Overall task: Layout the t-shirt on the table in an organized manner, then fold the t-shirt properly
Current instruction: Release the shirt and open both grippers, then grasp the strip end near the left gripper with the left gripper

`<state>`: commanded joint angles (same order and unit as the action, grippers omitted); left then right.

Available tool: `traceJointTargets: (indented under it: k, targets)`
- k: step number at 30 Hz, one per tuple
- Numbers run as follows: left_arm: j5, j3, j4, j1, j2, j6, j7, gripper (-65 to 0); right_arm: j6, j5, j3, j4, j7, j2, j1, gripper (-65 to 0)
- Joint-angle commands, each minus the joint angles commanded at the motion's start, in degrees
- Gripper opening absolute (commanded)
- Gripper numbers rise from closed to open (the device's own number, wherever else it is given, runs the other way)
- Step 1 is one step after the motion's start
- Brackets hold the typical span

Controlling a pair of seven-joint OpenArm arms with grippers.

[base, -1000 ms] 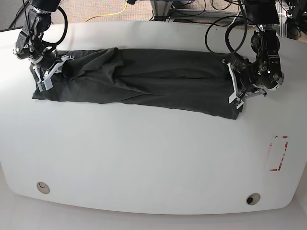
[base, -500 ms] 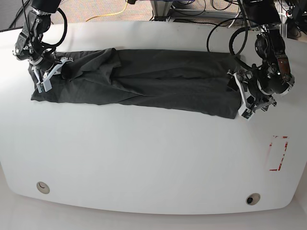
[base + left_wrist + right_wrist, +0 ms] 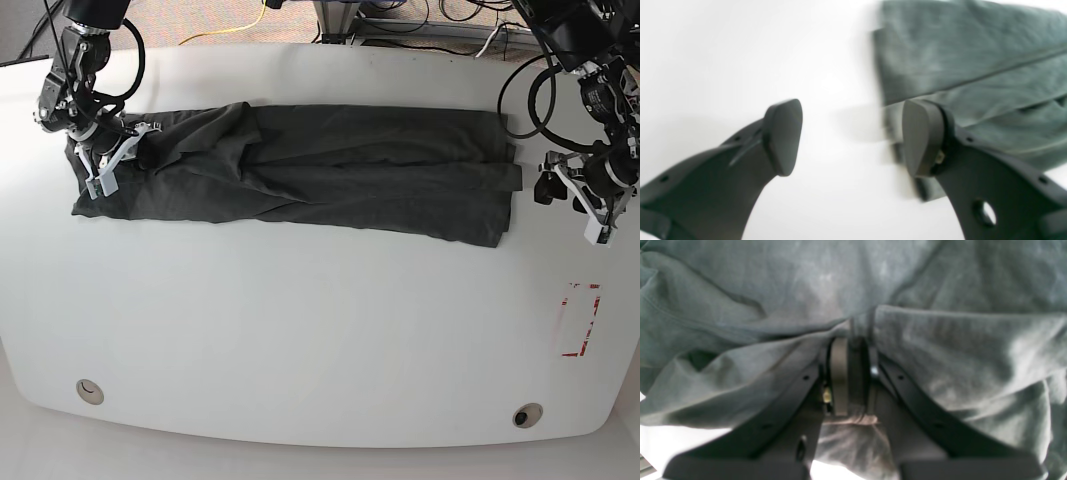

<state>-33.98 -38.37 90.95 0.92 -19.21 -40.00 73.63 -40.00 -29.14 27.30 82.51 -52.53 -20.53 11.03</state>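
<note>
The right claw (image 3: 853,373) is clamped on a fold of the shirt (image 3: 300,170), the cloth being pinched between its closed pads and bunched up on both sides of them. In the base view this claw (image 3: 105,160) is seen at the shirt's end toward that view's left edge. From that claw outward the shirt is spread as a long dark band across the far half of the table (image 3: 300,330), creased near the gripped end and flatter further along.

The left claw (image 3: 850,136) is held wide, nothing lying between its pads. Only bare table is seen under the gap, and the shirt's edge (image 3: 957,60) lies just beside one pad. In the base view this claw (image 3: 585,200) hangs off the shirt's other end, apart from it.

A red dashed mark (image 3: 580,320) is seen on the table nearer than the left claw.
</note>
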Motion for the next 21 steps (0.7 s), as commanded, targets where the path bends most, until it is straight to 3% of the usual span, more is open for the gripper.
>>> traceJointTargets:
  k: [5,12,16,21]
  targets:
    - [-4.57,-0.7,-3.96,-1.41,-1.76,0.0,-1.05,-21.0,0.0,0.0,0.0,-0.18,0.0,0.0,0.09,-57.5]
    - [-9.67,2.11,-8.0,-2.64,-1.67,0.0,-2.02,-21.0,0.0,0.0,0.0,-0.18,0.0,0.0,0.26,-57.5]
    - [-10.81,3.78,-8.53,-2.64,-0.97,0.0,-2.02,-21.0,0.0,0.0,0.0,-0.18,0.0,0.0,0.26,-57.5]
    - [-10.64,5.1,-8.53,-2.55,2.2,0.0,-2.2,-21.0,0.0,0.0,0.0,-0.09,0.0,0.0,0.26,-57.5]
